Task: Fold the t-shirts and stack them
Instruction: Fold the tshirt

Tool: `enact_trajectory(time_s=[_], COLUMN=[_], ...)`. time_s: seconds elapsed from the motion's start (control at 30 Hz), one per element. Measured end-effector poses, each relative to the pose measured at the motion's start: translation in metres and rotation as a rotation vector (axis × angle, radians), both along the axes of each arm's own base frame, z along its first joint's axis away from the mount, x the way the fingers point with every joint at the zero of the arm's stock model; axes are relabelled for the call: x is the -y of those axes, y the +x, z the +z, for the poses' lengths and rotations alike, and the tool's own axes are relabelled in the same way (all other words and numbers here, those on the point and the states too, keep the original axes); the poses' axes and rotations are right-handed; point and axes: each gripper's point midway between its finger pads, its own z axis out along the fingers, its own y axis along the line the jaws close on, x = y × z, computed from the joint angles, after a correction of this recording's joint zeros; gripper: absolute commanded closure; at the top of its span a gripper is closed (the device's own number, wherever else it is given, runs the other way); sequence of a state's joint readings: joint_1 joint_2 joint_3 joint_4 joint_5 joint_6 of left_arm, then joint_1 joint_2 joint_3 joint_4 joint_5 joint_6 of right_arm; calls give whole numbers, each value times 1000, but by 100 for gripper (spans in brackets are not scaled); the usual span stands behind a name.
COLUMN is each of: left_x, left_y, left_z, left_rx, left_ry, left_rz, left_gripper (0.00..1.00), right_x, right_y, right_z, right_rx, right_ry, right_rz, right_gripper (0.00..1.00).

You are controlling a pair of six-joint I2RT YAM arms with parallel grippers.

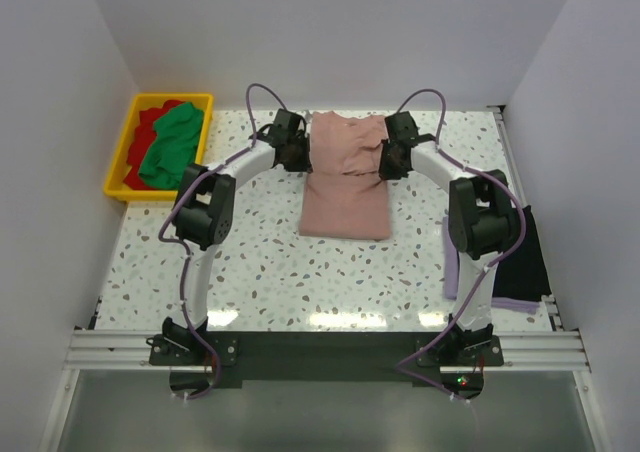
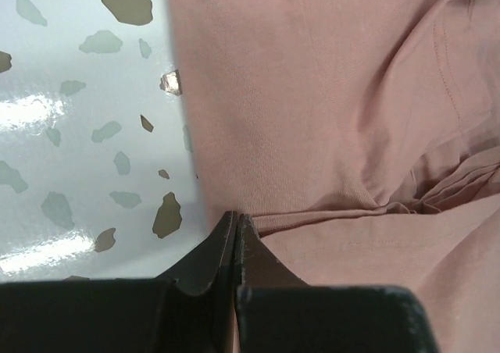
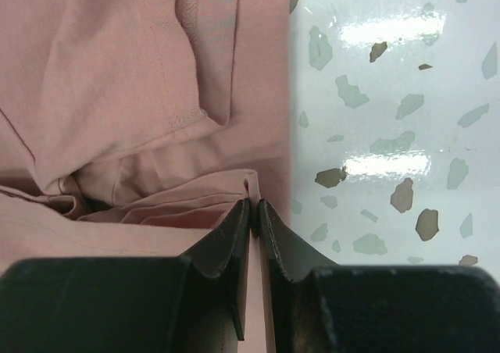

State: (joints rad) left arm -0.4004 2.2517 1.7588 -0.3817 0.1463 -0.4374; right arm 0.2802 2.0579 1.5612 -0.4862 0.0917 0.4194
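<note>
Pink t-shirt (image 1: pixel 345 187), long axis near to far, sleeve end far, both jaws clamped on its side edges

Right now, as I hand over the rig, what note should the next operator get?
Grippers: left gripper shut on the pink t-shirt at its left edge, right gripper shut on its right edge.
Done: pink t-shirt's sides folded in; black t-shirt lies on lavender t-shirt at the right.
To do: finish and stack pink; green t-shirt and red t-shirt lie crumpled in the yellow bin, far left.
</note>
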Motion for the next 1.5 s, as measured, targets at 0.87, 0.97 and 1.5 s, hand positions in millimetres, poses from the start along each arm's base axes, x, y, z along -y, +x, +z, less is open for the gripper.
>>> enact_trajectory(time_s=[0.87, 0.97, 1.5], left_x=[-14, -21, 22], left_y=[11, 12, -80], left_z=[1, 7, 43], left_rx=[8, 18, 60], left_ry=[-20, -20, -41], left_rz=[83, 105, 90], left_gripper=[55, 55, 85], right_x=[14, 13, -49], right_y=[-3, -15, -86], right_z=[31, 50, 10], right_rx=[62, 93, -33], right_ry=[52, 77, 172], right_rz=[-33, -28, 99], right_gripper=[49, 50, 51])
